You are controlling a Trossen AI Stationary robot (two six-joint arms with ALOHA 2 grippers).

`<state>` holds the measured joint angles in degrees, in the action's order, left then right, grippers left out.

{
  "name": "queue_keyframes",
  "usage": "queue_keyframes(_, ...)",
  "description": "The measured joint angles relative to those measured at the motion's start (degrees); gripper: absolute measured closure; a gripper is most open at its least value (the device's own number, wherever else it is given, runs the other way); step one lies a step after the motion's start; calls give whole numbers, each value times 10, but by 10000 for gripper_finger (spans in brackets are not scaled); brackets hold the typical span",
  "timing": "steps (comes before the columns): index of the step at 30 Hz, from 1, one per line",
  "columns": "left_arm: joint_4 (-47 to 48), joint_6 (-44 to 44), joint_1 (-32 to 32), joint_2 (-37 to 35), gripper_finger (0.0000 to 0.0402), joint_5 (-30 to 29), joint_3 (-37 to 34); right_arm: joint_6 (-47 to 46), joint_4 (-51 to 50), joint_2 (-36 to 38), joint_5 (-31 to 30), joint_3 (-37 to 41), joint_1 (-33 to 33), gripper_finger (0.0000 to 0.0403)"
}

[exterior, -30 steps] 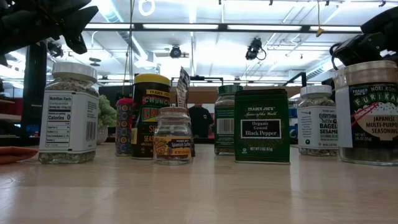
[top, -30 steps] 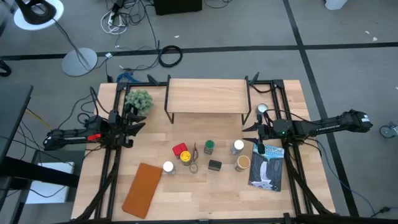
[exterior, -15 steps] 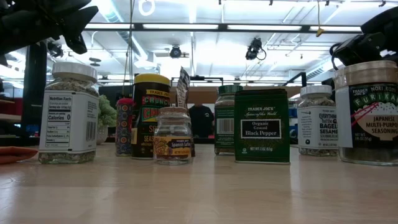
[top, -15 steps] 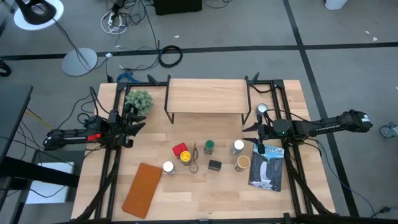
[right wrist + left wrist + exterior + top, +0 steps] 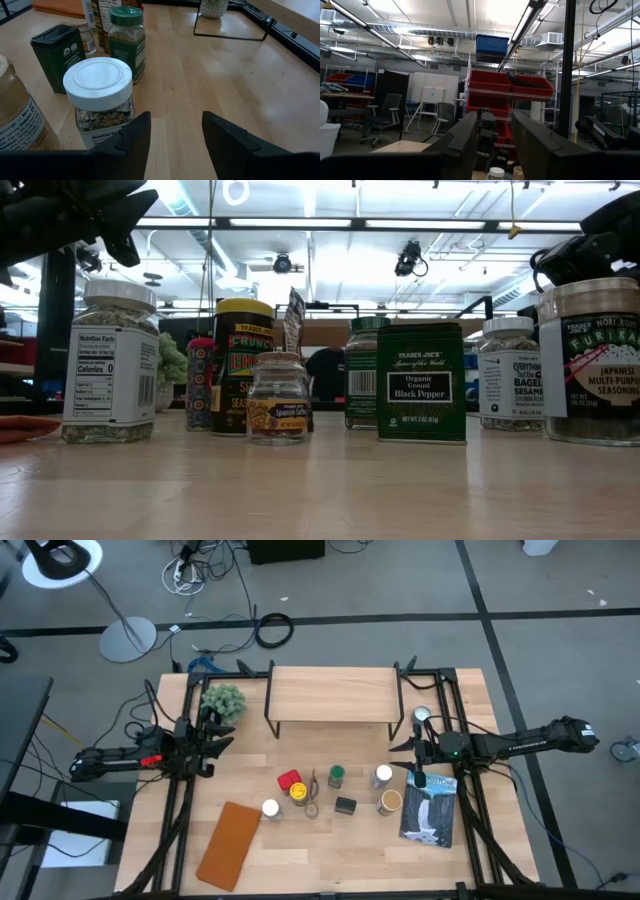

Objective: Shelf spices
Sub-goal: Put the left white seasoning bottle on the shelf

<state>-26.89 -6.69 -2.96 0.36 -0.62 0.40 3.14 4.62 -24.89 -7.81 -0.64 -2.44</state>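
**Nothing moves: both arms wait beside the spice cluster**

Nothing has shifted since the earlier frames; arms and spices sit exactly as they were.

Right fingers (image 5: 172, 142) stand parted with nothing between them, low over the desk (image 5: 330, 855). Just ahead of them is a white-lidded jar (image 5: 98, 95), and beside that a tan-lidded jar (image 5: 390, 801). Farther out from the same fingers stand a dark tin (image 5: 56, 52) and a green-lidded jar (image 5: 127, 40), none of them touched. A blue-and-white book (image 5: 429, 814) lies just beside the right fingers on the side away from the shelf.

Left fingers (image 5: 494, 145) are also parted and empty, raised and aimed level across the room. Near them sits a small green plant (image 5: 223, 700); farther off are a red box (image 5: 289, 780), a yellow-lidded jar (image 5: 299, 792), another white-lidded jar (image 5: 270, 808) and a flat brown pad (image 5: 229, 844).

All the spices stand on the desk between the two sets of fingers. Beyond them the shelf (image 5: 332, 694) carries nothing on its plank.
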Motion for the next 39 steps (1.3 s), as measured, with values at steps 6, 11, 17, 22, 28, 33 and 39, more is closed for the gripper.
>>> queue_keyframes(6, 0, 0, 0, 0, 275, 0, 0, 0, 0, 0, 0, 0, 0, 226)
queue_keyframes(11, -1, 0, 0, 0, 275, 0, 0, 0, 0, 0, 0, 0, 0, 225)
queue_keyframes(17, -6, 20, 0, 0, 275, 0, 0, 0, 0, 0, 0, 0, 0, 227)
queue_keyframes(22, -7, 19, 0, 0, 275, 0, 0, 0, 0, 0, 0, 0, 0, 224)
queue_keyframes(28, -38, 17, 0, 0, 275, -9, 0, 0, 0, 0, 0, 0, 0, 226)
queue_keyframes(33, 17, 19, 0, 1, 275, -123, 40, 0, 0, 0, 0, 0, 0, 224)
queue_keyframes(39, 113, 17, 0, 49, 275, -149, 121, 0, 0, 0, 0, 0, 0, 226)
